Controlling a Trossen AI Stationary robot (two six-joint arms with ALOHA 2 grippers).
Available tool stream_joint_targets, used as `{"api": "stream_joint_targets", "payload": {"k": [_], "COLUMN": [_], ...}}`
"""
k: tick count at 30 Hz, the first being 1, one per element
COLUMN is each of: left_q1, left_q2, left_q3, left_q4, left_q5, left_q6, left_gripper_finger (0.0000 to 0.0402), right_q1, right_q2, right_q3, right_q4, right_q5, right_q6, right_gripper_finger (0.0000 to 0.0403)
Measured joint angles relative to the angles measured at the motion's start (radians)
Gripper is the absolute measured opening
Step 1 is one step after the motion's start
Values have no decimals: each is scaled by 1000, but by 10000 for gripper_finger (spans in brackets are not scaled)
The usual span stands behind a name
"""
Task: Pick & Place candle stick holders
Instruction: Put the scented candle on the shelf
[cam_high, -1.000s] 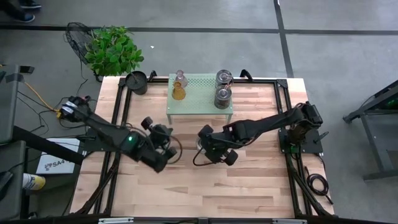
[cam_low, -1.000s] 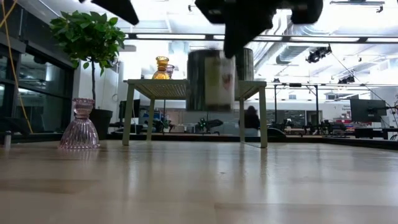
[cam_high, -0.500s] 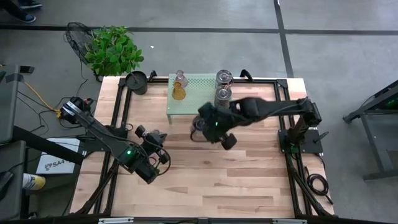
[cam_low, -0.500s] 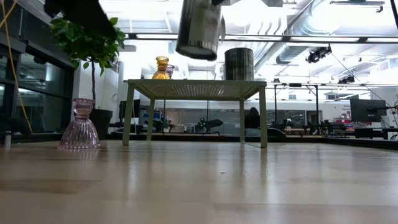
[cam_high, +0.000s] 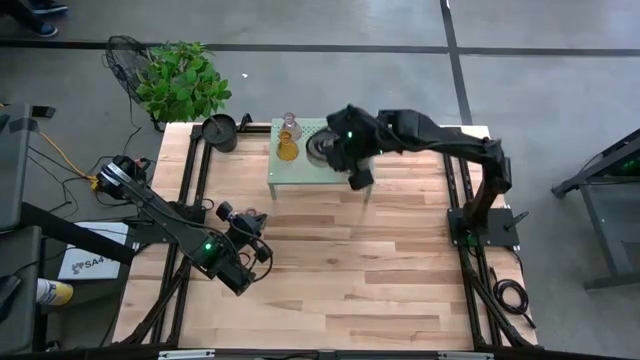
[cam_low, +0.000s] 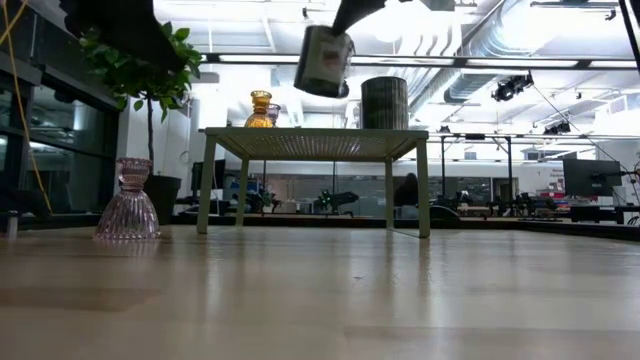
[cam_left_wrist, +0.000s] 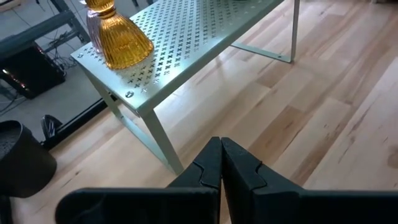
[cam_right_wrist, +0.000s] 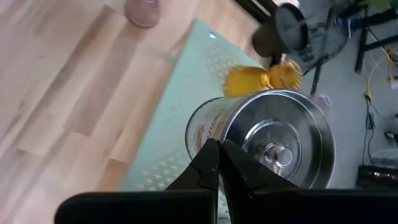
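Your right gripper (cam_right_wrist: 219, 163) hangs above the small green perforated table (cam_high: 296, 172), jaws clamped tight on the rim of a silvery-grey metal candle stick holder (cam_low: 324, 61), which rides tilted in the air over the table's middle. Another silvery holder (cam_low: 384, 102) already stands toward the far right of the table top, and the amber glass holder (cam_high: 288, 149) sits near the left end with a pale glass one (cam_high: 291, 121) just behind it. A second pale pink holder (cam_low: 127, 200) waits on the wooden worktop (cam_high: 340, 270), well apart from the rest.

To place well, level the holder before you lower it (it leans noticeably in the low view), and aim for the bare patch between the amber glass and the standing silver one. Release only once its base rests flat.

Your left gripper (cam_left_wrist: 221, 163) idles well above the worktop, jaws pressed together on nothing.
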Motion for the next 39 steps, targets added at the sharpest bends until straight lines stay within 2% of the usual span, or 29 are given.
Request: {"api": "stream_joint_targets", "payload": {"k": [7, 15, 25, 39], "left_q1": [0, 0, 0, 0], "left_q2": [0, 0, 0, 0], "left_q3": [0, 0, 0, 0], "left_q4": [0, 1, 1, 1], "left_q5": [-6, -6, 8, 9], "left_q6": [0, 0, 0, 0], "left_gripper_finger": [1, 1, 1, 1], "right_q1": [-104, -164, -172, -190], "right_q2": [0, 22, 119, 119], "right_q3": [0, -1, -2, -2], "right_q4": [20, 38, 33, -21], "right_q5": [-62, -117, -91, -76], "right_q6": [-21, -23, -22, 122], "right_gripper_finger": [0, 0, 0, 0]}}
